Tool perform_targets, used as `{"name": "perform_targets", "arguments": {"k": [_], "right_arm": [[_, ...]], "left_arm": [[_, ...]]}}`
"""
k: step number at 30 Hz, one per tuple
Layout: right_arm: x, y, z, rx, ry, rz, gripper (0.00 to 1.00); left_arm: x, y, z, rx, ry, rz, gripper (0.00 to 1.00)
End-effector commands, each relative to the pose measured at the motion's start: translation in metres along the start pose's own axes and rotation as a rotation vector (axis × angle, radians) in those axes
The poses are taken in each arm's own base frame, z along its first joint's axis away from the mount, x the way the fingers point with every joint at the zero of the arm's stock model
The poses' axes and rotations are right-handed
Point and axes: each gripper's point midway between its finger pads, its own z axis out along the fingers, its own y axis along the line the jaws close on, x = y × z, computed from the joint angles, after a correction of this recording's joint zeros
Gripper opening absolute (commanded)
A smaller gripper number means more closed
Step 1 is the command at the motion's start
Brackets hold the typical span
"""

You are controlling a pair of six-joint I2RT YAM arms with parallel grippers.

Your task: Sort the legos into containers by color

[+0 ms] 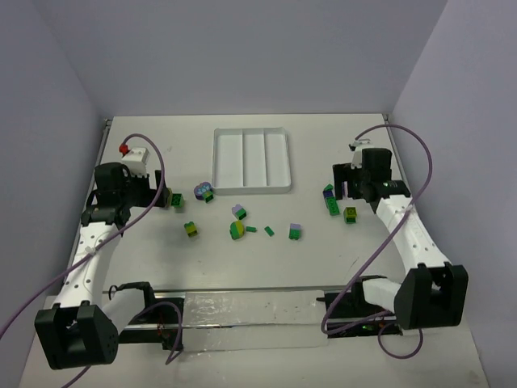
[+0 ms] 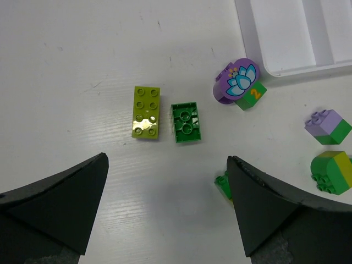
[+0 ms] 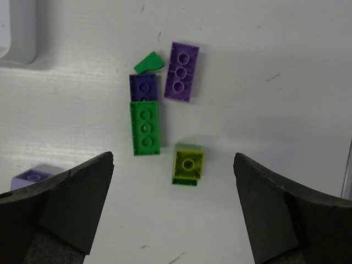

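Observation:
The white three-compartment tray (image 1: 216,158) stands at the back centre, and nothing shows inside it. My left gripper (image 1: 161,198) (image 2: 168,220) is open and empty, hovering just short of a yellow-green brick (image 2: 146,111) and a green brick (image 2: 186,122). A purple flower piece (image 2: 236,81) on a green brick lies beyond them. A green piece (image 2: 223,184) is half hidden by my right finger. My right gripper (image 1: 341,187) (image 3: 173,214) is open and empty above a yellow-green-on-green brick (image 3: 187,163), a long green brick (image 3: 145,127) and purple bricks (image 3: 181,71).
Several more bricks lie mid-table: a lilac-on-green one (image 2: 328,126), a green and yellow-green one (image 2: 331,171), and small green ones (image 1: 269,231). A tray corner (image 3: 22,33) shows in the right wrist view. A white and red part at the far left belongs to my left arm.

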Motion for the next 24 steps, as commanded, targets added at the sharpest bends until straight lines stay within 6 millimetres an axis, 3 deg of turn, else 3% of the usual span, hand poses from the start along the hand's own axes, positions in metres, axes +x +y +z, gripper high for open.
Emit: {"name": "perform_targets", "arguments": {"k": [1, 6, 14, 24], "right_arm": [[-0.021, -0.008, 0.017, 0.064, 0.031, 0.073, 0.93], [-0.026, -0.007, 0.041, 0.063, 0.096, 0.098, 0.86], [-0.006, -0.009, 0.087, 0.085, 0.238, 0.091, 0.7], [0.007, -0.015, 0.116, 0.12, 0.312, 0.082, 0.66]], "left_arm": [[-0.014, 0.002, 0.0, 0.002, -0.027, 0.021, 0.99], [-0.013, 0.0, 0.004, 0.016, -0.021, 0.013, 0.99], [-0.012, 0.003, 0.007, 0.0, -0.012, 0.008, 0.99], [-0.004, 0.005, 0.015, 0.0, 0.015, 0.001, 0.99]]}}
